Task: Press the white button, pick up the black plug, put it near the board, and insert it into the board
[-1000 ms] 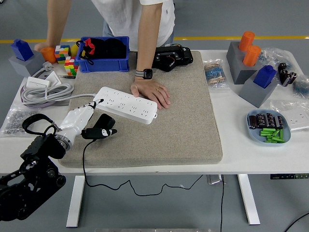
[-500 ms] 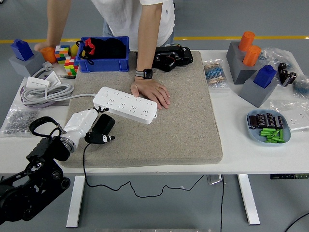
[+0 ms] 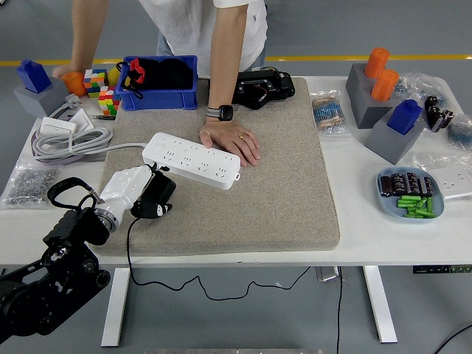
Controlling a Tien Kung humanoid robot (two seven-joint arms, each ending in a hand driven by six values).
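Gripping the black plug, the left hand sits low on the grey mat, its black fingers curled round the plug's body just in front of the left end of the white power strip. The plug is tilted, its upper end almost touching the strip's near edge, though I cannot tell whether they actually meet. A thin black cable runs from the plug down over the mat's front edge and hangs below the white table. The strip lies at a slant across the mat, its own grey cord looping away to the left of it. The white button on the strip is too small to make out.

At the strip's right end, a person's hand rests flat on the mat, fingertips just beside the strip, a dark watch on the wrist. The person's other hand is planted far behind and left of the strip, near an orange cylinder. Behind the strip stands a blue bin.
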